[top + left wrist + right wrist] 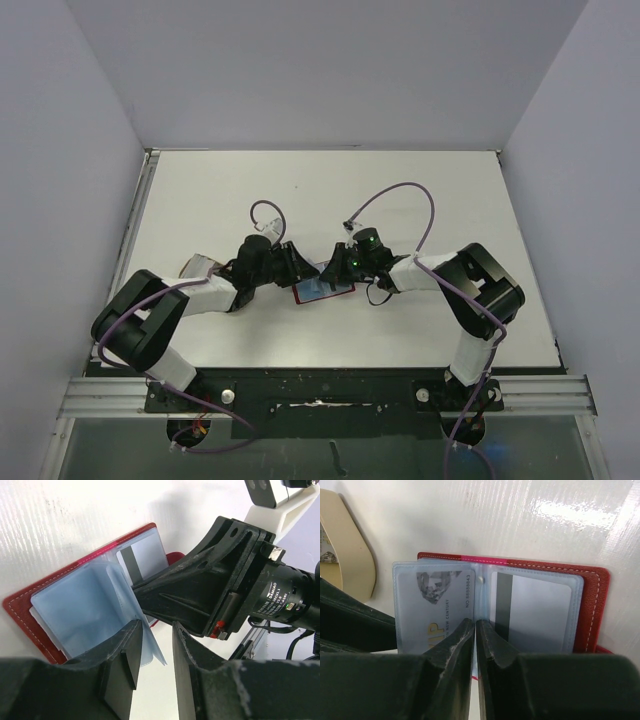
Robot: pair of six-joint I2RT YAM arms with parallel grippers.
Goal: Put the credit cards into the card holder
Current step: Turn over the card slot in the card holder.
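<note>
Right claw (474,624) pinches the open card holder (596,605).

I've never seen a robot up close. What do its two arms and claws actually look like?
Both the left arm and right arm have chunky black joints linked by white segments, each trailed by a looping purple cable. The left gripper and right gripper are matte black with two thick wedge-shaped fingers. One black motor bears white DAMIAO lettering.

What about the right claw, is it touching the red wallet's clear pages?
Touching. The right wrist view shows the right gripper closed on a clear page of the card holder.
</note>
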